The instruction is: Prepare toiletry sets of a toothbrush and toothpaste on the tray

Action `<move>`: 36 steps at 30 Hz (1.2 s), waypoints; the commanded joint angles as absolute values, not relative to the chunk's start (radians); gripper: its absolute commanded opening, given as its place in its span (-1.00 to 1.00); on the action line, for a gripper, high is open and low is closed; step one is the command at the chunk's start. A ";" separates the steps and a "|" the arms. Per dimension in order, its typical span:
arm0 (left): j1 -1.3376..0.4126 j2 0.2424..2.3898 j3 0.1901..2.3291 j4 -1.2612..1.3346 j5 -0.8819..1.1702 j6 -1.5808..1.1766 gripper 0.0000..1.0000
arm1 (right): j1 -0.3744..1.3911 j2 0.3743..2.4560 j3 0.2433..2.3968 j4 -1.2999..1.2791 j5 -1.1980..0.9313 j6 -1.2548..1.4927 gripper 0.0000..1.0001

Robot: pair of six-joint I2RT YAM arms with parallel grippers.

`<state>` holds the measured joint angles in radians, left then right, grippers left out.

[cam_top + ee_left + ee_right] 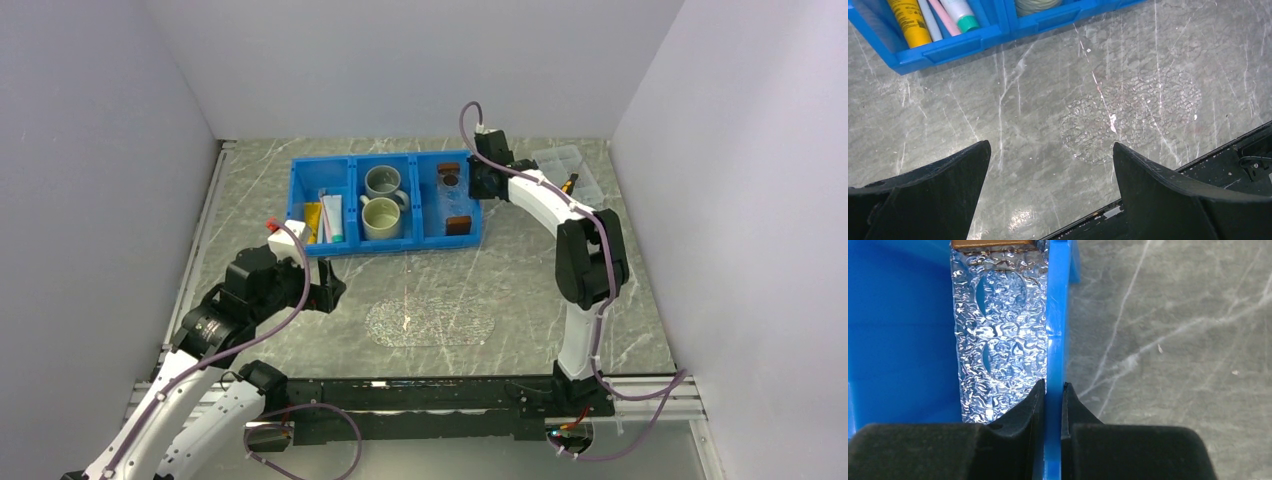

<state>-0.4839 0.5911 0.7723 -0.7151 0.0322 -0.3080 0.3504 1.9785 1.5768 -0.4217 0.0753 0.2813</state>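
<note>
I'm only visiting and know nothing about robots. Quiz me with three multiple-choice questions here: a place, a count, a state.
1. Where does the tray lie? A) right compartment of the blue bin B) its left compartment C) its middle compartment
2. How many mugs stand in the bin? A) one B) two C) four
3. The right gripper is: A) wide open B) shut on a mug C) shut on the bin's outer wall
Answers: 1 A, it lies at the right end; 2 B, both fill the middle compartment; 3 C, its fingers pinch the blue wall.
</note>
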 commanded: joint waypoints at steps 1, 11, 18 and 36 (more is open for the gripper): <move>-0.479 0.570 0.773 -0.678 0.035 -0.299 0.98 | 0.316 1.883 1.510 -0.448 0.137 0.230 -1.00; -0.478 0.549 0.772 -0.677 0.043 -0.301 0.98 | 0.274 1.809 1.393 -0.447 0.108 0.141 -1.00; -0.479 0.530 0.768 -0.675 0.049 -0.300 0.98 | 0.241 1.752 1.322 -0.426 0.109 0.129 -1.00; -0.479 0.515 0.765 -0.672 0.063 -0.300 0.98 | 0.178 1.776 1.355 -0.435 0.093 0.138 -1.00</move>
<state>-0.4820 0.5194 0.7670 -0.7074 0.0475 -0.3080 0.2050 1.7668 1.3071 -0.3920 0.0509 0.1570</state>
